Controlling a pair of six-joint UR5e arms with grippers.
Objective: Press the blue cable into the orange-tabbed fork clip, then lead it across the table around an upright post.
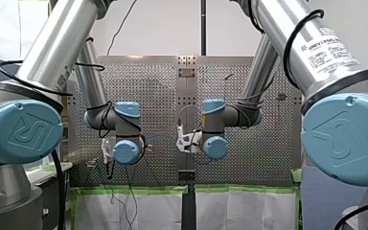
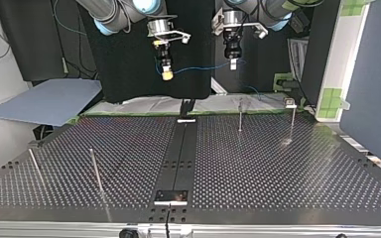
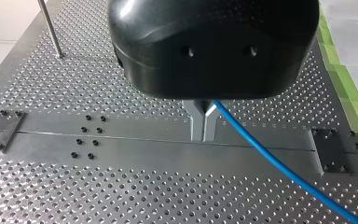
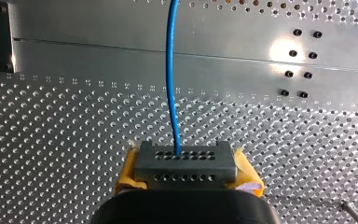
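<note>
The thin blue cable (image 2: 201, 68) hangs in a shallow curve between my two grippers, high above the perforated table (image 2: 278, 168). My left gripper (image 2: 232, 62), at the top view's right, is shut on it. In the left wrist view the metal fingers (image 3: 197, 122) stand pressed together, and the cable (image 3: 270, 161) runs out beside them. My right gripper (image 2: 166, 74) has yellow pads (image 4: 127, 173) closed around a grey perforated piece (image 4: 185, 164). The cable (image 4: 171, 70) leaves that piece and runs straight ahead. No orange-tabbed clip shows in any view.
Thin upright posts stand on the table: two far ones (image 2: 239, 116) (image 2: 292, 121) and two nearer ones (image 2: 95, 171) (image 2: 34, 166). A dark centre rail (image 2: 181, 153) with a plate (image 2: 171, 197) runs down the middle. A blue sheet (image 2: 49, 101) lies beyond the table's far edge.
</note>
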